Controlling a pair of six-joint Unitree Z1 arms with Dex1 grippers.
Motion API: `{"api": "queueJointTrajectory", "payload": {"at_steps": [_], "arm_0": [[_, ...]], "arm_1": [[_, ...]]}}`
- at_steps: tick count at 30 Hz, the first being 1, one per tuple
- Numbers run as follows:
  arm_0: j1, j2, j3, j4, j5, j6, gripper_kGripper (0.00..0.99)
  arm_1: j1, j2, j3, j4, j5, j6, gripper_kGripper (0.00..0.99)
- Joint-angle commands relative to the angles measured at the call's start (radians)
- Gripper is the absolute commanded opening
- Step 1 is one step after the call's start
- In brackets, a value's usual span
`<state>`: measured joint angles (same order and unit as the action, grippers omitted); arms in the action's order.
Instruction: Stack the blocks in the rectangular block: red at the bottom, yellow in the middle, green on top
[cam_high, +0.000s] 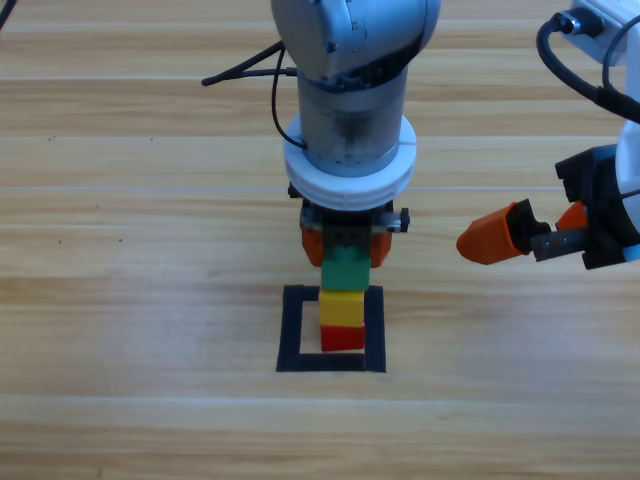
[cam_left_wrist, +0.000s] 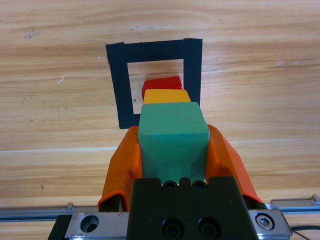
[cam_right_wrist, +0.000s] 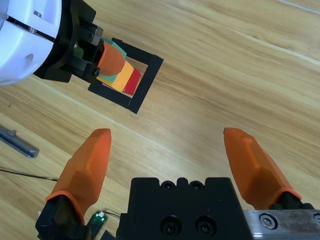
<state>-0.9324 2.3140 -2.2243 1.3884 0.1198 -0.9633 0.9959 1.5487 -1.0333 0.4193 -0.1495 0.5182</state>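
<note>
Inside the black tape rectangular block (cam_high: 292, 330) (cam_left_wrist: 116, 85) (cam_right_wrist: 147, 75) stands a stack: the red cube (cam_high: 343, 338) (cam_left_wrist: 161, 84) (cam_right_wrist: 134, 82) at the bottom, the yellow cube (cam_high: 341, 306) (cam_left_wrist: 166, 96) (cam_right_wrist: 122, 77) on it, and the green cube (cam_high: 346, 270) (cam_left_wrist: 173, 136) (cam_right_wrist: 116, 46) on top. My left gripper (cam_high: 345, 245) (cam_left_wrist: 173, 145) is shut on the green cube, one orange jaw on each side. My right gripper (cam_high: 530, 235) (cam_right_wrist: 170, 160) waits open at the right, with nothing between its jaws.
A black cable (cam_high: 245, 68) trails over the table behind the left arm. A metal rail (cam_right_wrist: 17, 141) lies at the table edge in the right wrist view.
</note>
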Motion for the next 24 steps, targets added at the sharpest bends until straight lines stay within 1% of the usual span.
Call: {"api": "queueJointTrajectory", "payload": {"at_steps": [1,24], "arm_0": [[-0.028,0.051,0.017,0.004,0.012,-0.006,0.0],[-0.028,0.067,0.021,0.003,0.011,-0.011,0.0]], "arm_1": [[-0.023,-0.053,0.03,-0.002,0.018,0.0,0.99],[-0.023,-0.052,0.03,-0.002,0.019,0.0,0.99]]}}
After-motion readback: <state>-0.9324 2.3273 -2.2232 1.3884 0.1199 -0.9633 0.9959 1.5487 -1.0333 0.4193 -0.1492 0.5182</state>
